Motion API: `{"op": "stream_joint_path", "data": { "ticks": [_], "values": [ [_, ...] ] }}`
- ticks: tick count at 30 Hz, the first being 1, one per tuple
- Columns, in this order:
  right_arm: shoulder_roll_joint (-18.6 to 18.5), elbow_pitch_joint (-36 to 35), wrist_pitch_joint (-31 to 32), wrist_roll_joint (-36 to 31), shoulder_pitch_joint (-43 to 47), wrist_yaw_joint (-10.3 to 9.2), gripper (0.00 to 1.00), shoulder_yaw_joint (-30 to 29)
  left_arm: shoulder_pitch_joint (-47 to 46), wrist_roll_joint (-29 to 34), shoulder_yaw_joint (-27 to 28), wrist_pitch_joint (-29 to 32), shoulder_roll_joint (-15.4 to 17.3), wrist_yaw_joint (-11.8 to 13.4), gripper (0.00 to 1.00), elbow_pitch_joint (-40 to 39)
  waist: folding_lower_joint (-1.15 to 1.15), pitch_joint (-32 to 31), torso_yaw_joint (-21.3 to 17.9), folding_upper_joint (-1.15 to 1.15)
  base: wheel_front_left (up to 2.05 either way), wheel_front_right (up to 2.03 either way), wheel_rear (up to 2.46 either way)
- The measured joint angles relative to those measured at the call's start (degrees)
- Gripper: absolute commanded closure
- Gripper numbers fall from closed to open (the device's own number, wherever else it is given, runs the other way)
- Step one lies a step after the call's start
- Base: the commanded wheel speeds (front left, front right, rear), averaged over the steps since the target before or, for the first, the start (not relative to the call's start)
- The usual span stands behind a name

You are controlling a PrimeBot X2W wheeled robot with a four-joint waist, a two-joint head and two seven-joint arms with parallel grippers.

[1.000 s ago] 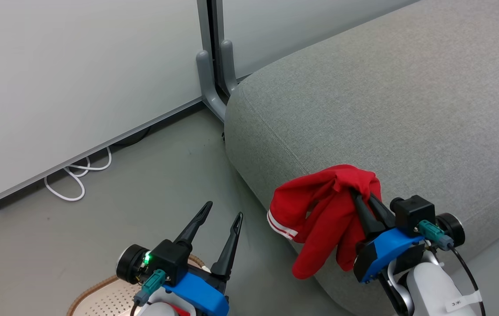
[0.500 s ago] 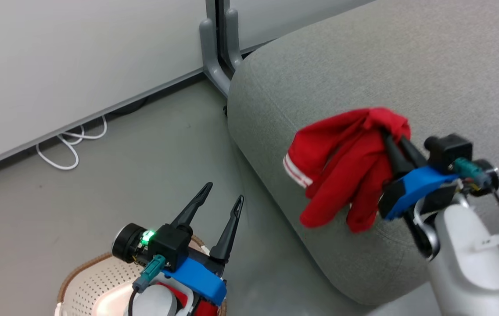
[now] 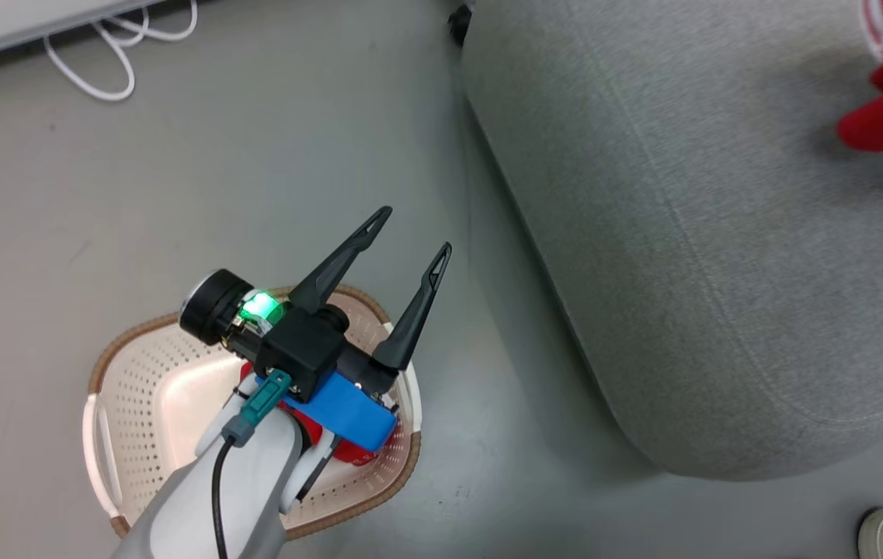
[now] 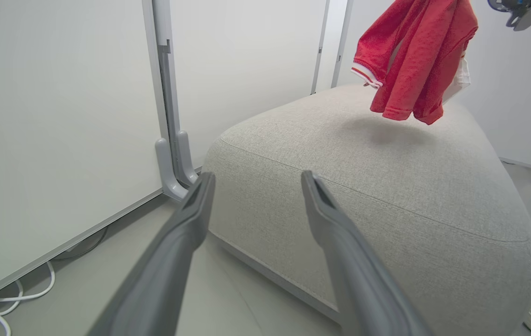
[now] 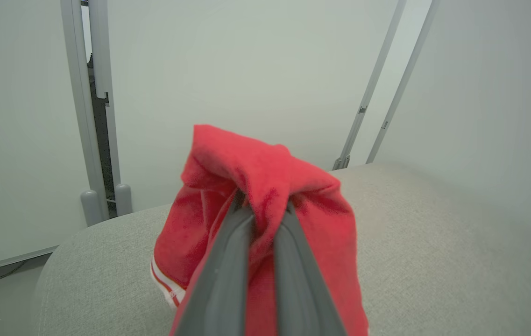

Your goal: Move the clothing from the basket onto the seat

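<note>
Dangling pinched in the right gripper (image 5: 263, 205) above the big grey fabric seat (image 4: 386, 186), one soft red garment (image 4: 410, 60) awaits release; more red cloth (image 3: 346, 453) lies in the cream perforated basket (image 3: 138, 373) beneath the splayed, empty left gripper (image 3: 416, 229).

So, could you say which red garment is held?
The white-trimmed red garment hanging from the right hand above the grey fabric seat; the other garment lies in the cream perforated basket.

seat (image 3: 682, 233): looking like matt, nubby woven fabric
clothing (image 5: 265, 182): reading as soft fleecy cloth
basket (image 3: 126, 388): showing smooth perforated plastic, slight sheen, woven-look rim
floor (image 3: 255, 155): looking smooth, matt tbh
</note>
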Motion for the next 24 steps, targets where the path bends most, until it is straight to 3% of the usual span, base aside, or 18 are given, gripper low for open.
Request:
{"op": "stream_joint_path", "data": {
  "ticks": [7, 13, 20, 21, 22, 23, 24],
  "values": [
    [-3.76, 3.45, -3.47, -0.92, -2.18, 0.01, 1.0, -8.99, -2.99, 1.32, 0.04, 0.01, 1.67, 0.0, 0.0, -2.53, 0.0, 8.05, 3.73, 0.0, 0.0, 0.0, 0.0],
    [-2.48, 10.91, -6.04, -2.68, -2.52, 0.01, 1.0, -11.56, -3.67, 2.1, 0.01, 0.01, 1.94, 0.0, 0.0, -3.15, 0.0, 12.61, 5.95, 0.0, 0.0, 0.0, 0.0],
    [-1.42, 16.67, -8.38, -4.23, -2.61, 0.01, 1.0, -11.9, -3.79, 1.98, -0.89, 0.0, 1.86, 0.0, 0.0, -2.78, 0.0, 12.52, 6.4, 0.0, 0.0, 0.0, 0.0],
    [-1.37, 16.97, -8.58, -4.46, -2.68, 0.01, 0.91, -11.73, -3.79, 1.76, -0.87, 0.0, 1.88, 0.0, 0.0, -2.7, 0.0, 12.23, 6.35, 0.0, 0.0, 0.0, 0.0],
    [-1.29, 17.19, -8.8, -4.81, -2.71, 0.01, 0.71, -11.4, -3.79, 1.75, -0.8, 0.0, 1.89, 0.0, 0.0, -2.59, -0.01, 11.94, 6.28, 0.0, 0.0, 0.0, 0.0],
    [-1.14, 17.42, -8.84, -5.13, -2.72, 0.01, 0.2, -11.14, -3.79, 1.68, -0.76, 0.0, 1.87, 0.0, 0.0, -2.49, 0.0, 11.64, 6.23, 0.0, 0.0, 0.0, 0.0],
    [-0.92, 17.67, -9.11, -5.36, -2.71, 0.01, 0.0, -10.83, -3.78, 1.6, -0.7, 0.0, 1.82, 0.0, 0.0, -2.31, 0.0, 11.3, 6.17, 0.0, 0.0, 0.0, 0.0]
  ]
}}
